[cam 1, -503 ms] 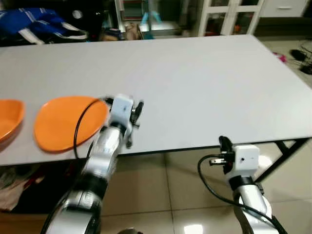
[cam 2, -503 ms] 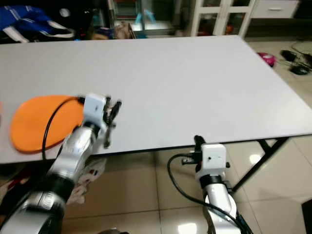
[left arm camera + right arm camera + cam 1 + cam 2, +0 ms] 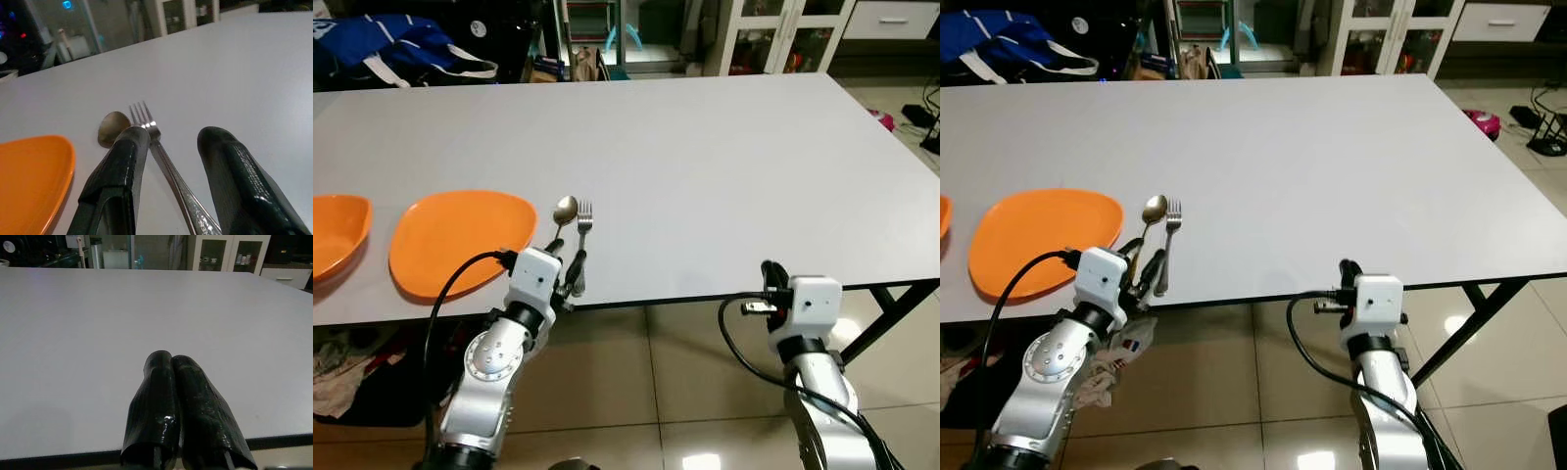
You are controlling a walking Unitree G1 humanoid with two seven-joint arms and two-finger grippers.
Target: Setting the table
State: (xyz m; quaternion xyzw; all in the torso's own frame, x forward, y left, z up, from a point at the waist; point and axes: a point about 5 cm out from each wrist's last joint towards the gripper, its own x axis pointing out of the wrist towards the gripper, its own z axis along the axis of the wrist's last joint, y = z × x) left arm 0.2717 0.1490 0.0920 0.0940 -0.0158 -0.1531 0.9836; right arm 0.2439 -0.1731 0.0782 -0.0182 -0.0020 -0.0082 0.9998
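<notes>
Two thin steel pieces, fork and spoon, lie at the table's near edge; likely slippery, so grasp mid-handle. Left gripper spread around the fork's handle, right gripper clenched empty.

A silver metal spoon and fork lie side by side on the white surface, just beside an orange plate.

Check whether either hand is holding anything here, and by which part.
Nothing is held. The left hand is open, its fingers either side of the fork handle on the table. The right hand is shut, empty.
</notes>
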